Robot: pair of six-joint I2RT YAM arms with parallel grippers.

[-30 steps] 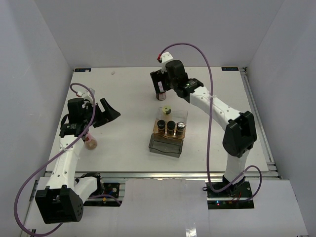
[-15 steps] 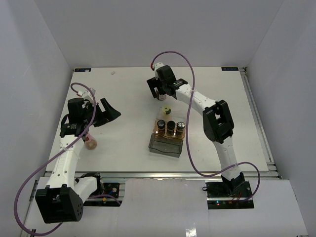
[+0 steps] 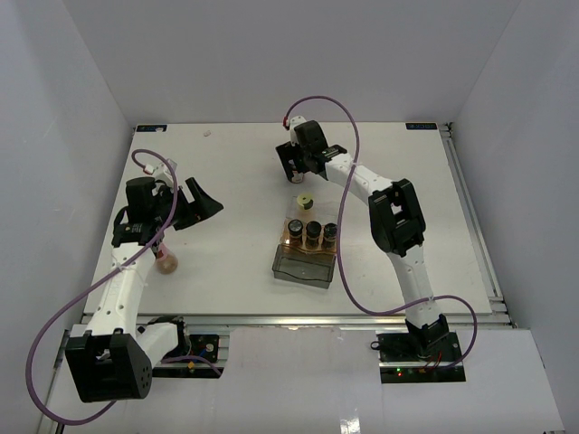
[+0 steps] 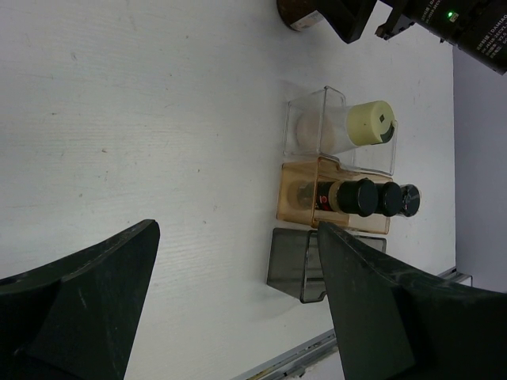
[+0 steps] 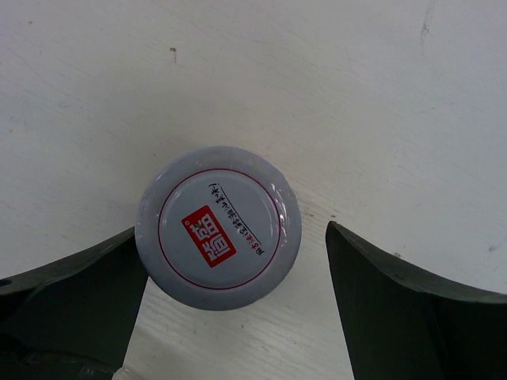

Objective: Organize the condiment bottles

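**Right jaws straddle white-capped jar, left empty**

Your right gripper (image 5: 231,237) sits over the white red-labelled jar (image 5: 218,228), at 12 o'clock from the bin (image 3: 301,269). Its jaws are wide, one finger against the cap's edge, the other clear of it. The left gripper (image 3: 194,204) gapes wide and holds nothing. Pink-capped jar (image 3: 166,263) is at 9 o'clock from the bin. Three black-capped jars (image 3: 312,232) fill the bin's amber middle section, with the yellow-green-capped jar (image 3: 305,201) in the clear section at its 12 o'clock end.

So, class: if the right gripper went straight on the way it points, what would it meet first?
Probably the white-capped jar, standing between the right gripper's open fingers.
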